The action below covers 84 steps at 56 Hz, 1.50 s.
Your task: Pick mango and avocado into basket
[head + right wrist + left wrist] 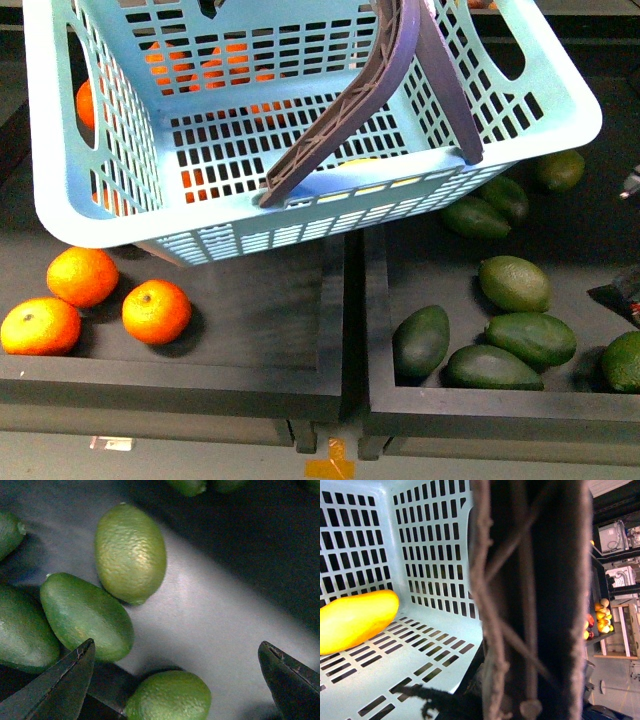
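The pale mint basket (120,150) hangs tilted above the crates, and its brown ribbed handle (350,100) rises out of the top of the front view. My left gripper is shut on that handle (530,580), which fills the left wrist view and hides the jaws. The yellow mango (355,620) lies on the basket's slotted floor. Several dark green avocados (514,283) lie in the right crate. My right gripper (176,644) hovers open just above them, one avocado (169,696) between its fingers (60,685) and another avocado (86,614) beside one finger.
Three oranges (156,311) lie in the left dark crate (200,375), with more showing through the basket's slots. A raised divider (352,300) separates the two crates. The right crate's front wall (500,405) runs along the near side.
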Each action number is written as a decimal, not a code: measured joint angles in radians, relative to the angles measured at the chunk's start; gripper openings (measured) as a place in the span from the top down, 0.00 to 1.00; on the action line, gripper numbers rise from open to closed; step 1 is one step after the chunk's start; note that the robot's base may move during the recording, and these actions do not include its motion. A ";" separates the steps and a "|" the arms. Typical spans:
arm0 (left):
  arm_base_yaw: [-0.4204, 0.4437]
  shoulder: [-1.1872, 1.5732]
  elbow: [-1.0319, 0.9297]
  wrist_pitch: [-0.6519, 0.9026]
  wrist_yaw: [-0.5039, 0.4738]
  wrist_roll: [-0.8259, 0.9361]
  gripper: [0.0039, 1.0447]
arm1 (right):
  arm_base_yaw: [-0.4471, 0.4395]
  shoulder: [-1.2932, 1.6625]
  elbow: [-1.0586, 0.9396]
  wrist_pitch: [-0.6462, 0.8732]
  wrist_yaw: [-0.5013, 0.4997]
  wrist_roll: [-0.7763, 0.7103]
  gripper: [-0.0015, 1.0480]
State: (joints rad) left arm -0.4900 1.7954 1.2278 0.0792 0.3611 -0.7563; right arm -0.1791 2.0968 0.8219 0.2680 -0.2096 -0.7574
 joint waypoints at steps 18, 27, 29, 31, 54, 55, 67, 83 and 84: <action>0.000 0.000 0.000 0.000 -0.009 0.000 0.96 | 0.126 0.168 0.123 -0.074 0.022 -0.092 0.08; 0.000 0.000 0.000 0.000 -0.008 0.000 0.96 | 0.146 0.233 0.182 -0.076 0.034 -0.082 0.08; 0.000 0.000 0.000 0.000 -0.007 0.000 0.96 | 0.148 0.240 0.191 -0.078 0.033 -0.077 0.08; 0.000 0.000 0.000 0.000 -0.006 0.000 0.96 | 0.149 0.252 0.203 -0.079 0.032 -0.069 0.08; 0.000 0.000 0.000 0.000 -0.003 0.000 0.96 | 0.161 0.348 0.322 -0.096 0.041 0.011 0.08; 0.000 0.000 0.000 0.000 -0.003 0.000 0.96 | 0.161 0.353 0.327 -0.098 0.041 0.017 0.08; 0.000 0.000 0.000 0.000 -0.004 0.000 0.96 | 0.160 0.389 0.367 -0.111 0.053 0.050 0.08; 0.000 0.000 0.000 0.000 -0.002 0.000 0.96 | 0.160 0.403 0.385 -0.118 0.059 0.067 0.08; 0.000 0.000 0.000 0.000 -0.002 0.000 0.96 | 0.160 0.404 0.385 -0.118 0.059 0.068 0.08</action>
State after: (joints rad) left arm -0.4904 1.7954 1.2278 0.0792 0.3592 -0.7567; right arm -0.0189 2.5004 1.2072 0.1497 -0.1505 -0.6891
